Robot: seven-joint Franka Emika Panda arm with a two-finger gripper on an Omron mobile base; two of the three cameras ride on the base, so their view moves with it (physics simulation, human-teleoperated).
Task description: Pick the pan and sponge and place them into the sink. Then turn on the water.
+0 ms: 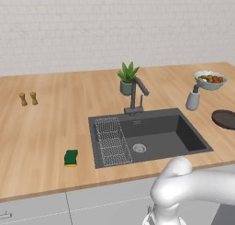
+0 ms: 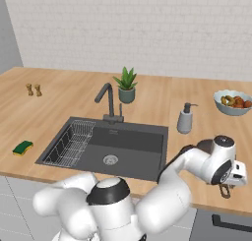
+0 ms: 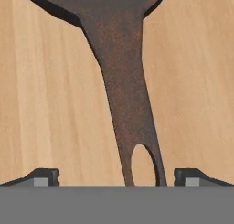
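The dark brown pan (image 1: 225, 119) lies on the wooden counter to the right of the sink (image 1: 183, 136). Its long handle (image 3: 128, 104) runs down the hand view, and its looped end sits between my fingertips (image 3: 43, 175). My gripper (image 3: 118, 177) is open, straddling that handle end from above without closing on it. From the right base view the handle's tip (image 2: 225, 191) peeks out below my hand. The green and yellow sponge (image 1: 70, 157) rests on the counter left of the sink. No water falls from the dark faucet (image 1: 136, 93).
A wire rack (image 1: 111, 141) fills the sink's left side. A soap dispenser (image 1: 193, 99) and a bowl of fruit (image 1: 210, 79) stand behind the pan. A potted plant (image 1: 128, 78) is behind the faucet, and two shakers (image 1: 28, 98) stand far left.
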